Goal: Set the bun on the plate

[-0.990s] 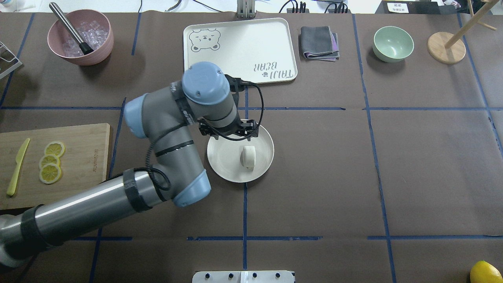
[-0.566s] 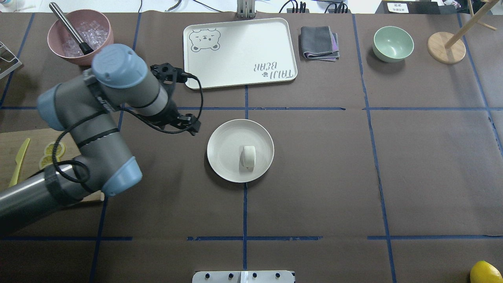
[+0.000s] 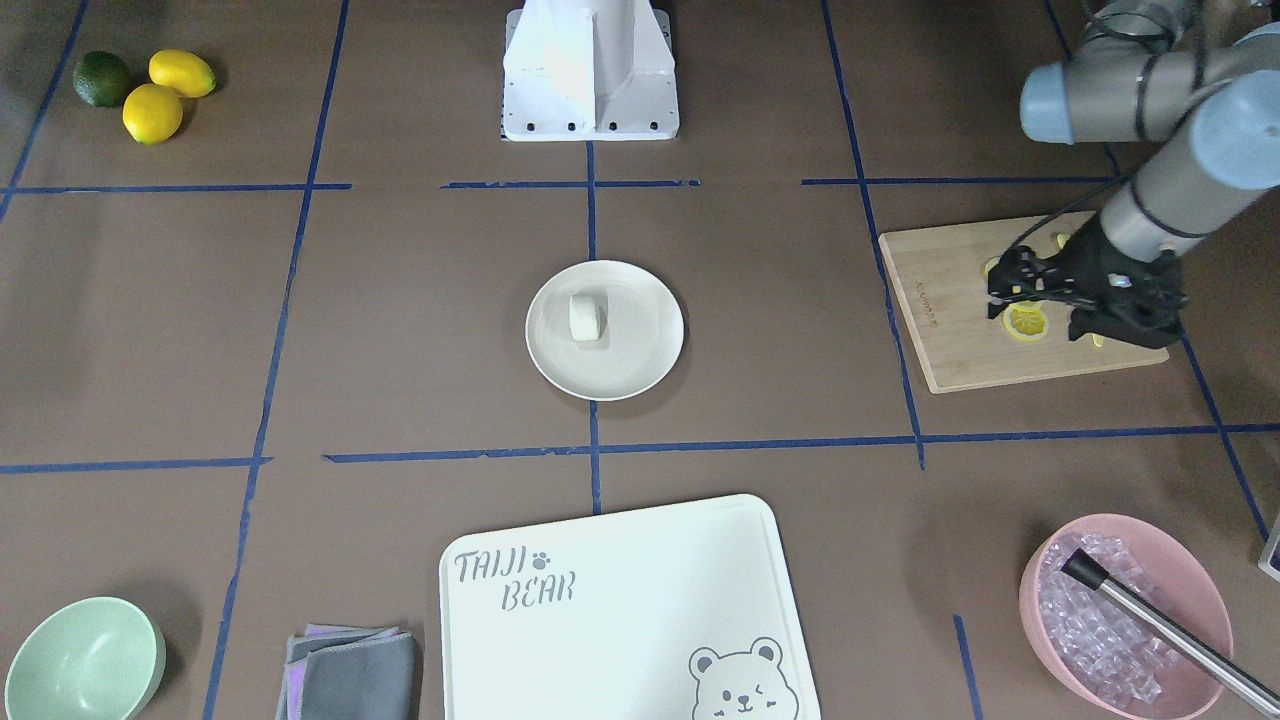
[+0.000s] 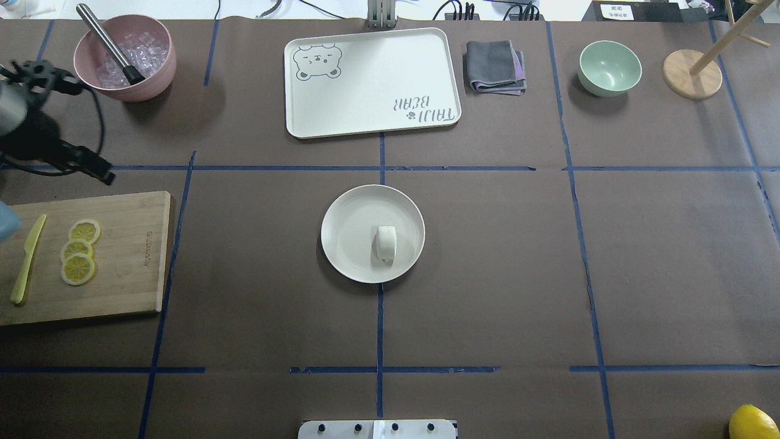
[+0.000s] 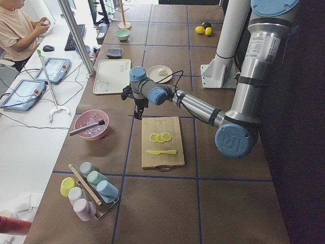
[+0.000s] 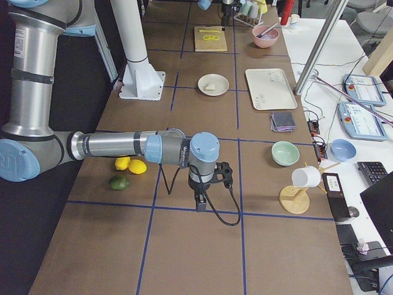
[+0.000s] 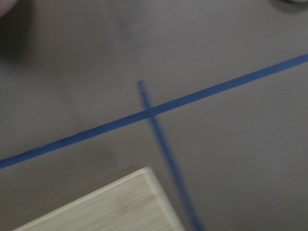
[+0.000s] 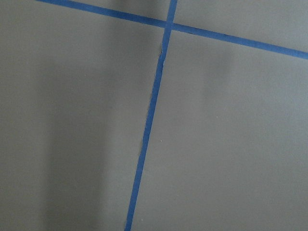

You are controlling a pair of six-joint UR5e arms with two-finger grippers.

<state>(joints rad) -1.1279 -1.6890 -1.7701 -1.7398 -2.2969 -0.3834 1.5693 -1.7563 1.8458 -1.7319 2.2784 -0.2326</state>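
Observation:
The small white bun point(image 4: 385, 242) lies on its side on the round cream plate point(image 4: 347, 244) at the table's middle, right of the plate's centre. The front-facing view shows the same bun point(image 3: 586, 316) on the plate point(image 3: 640, 360), with nothing touching it. My left gripper point(image 3: 1045, 315) hangs open and empty far off to the left, above the wooden cutting board point(image 3: 950, 320). My right gripper point(image 6: 200, 201) shows only in the exterior right view, low over bare table near the lemons; it is empty, but I cannot tell whether it is open or closed.
Lemon slices point(image 4: 78, 251) and a yellow knife point(image 4: 25, 261) lie on the cutting board point(image 4: 128, 256). Along the far edge stand a pink ice bowl point(image 4: 125, 58), the bear tray point(image 4: 372, 79), a folded cloth point(image 4: 495, 66), a mint bowl point(image 4: 609, 67) and a wooden stand point(image 4: 691, 74).
My left arm has swung away from above the plate to the table's left edge. The bun has stayed where it lay on the plate.

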